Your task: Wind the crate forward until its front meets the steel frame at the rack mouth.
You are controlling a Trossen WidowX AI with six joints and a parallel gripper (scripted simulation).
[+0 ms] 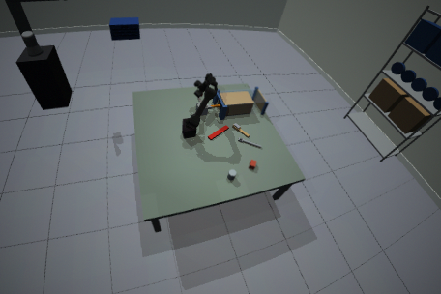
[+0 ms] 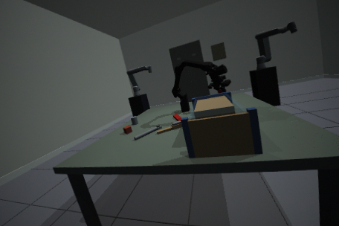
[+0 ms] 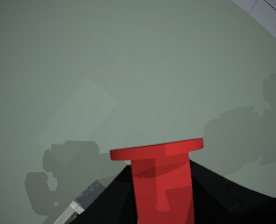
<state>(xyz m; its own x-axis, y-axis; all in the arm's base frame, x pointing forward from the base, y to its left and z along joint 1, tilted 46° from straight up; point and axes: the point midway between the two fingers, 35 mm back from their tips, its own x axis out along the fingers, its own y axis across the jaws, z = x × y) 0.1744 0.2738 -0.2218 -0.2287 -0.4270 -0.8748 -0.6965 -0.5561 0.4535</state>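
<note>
My gripper (image 1: 199, 90) (image 2: 224, 86) (image 3: 157, 169) was closed around the red handle (image 2: 221, 91) (image 3: 162, 190), above the bench (image 1: 179, 171) (image 2: 111, 154) (image 3: 114, 60); the crate (image 1: 236, 102) (image 2: 213, 106) sat between the blue posts (image 1: 221, 104) (image 2: 255, 131).

On the bench (image 1: 164, 171) (image 2: 111, 154) (image 3: 139, 60), we had the crate (image 1: 238, 99) (image 2: 213, 105) ahead of the gripper (image 1: 198, 92) (image 2: 223, 88) (image 3: 157, 169); to its R, hammer (image 1: 242, 132) (image 2: 165, 130), wrench (image 1: 250, 144) (image 2: 146, 133), then sm. block (image 1: 252, 164) (image 2: 127, 129) & cyl. (image 1: 232, 174) (image 2: 134, 120) farther off. Handle (image 3: 163, 187) sat btwn. its fingers.

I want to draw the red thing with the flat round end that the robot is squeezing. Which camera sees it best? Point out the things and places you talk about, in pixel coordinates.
The wrist view: the red flanged piece (image 3: 162, 192) (image 2: 221, 91) looks big there. Exterior shows a tiny red bit; top doesn't clearly show it.
</note>
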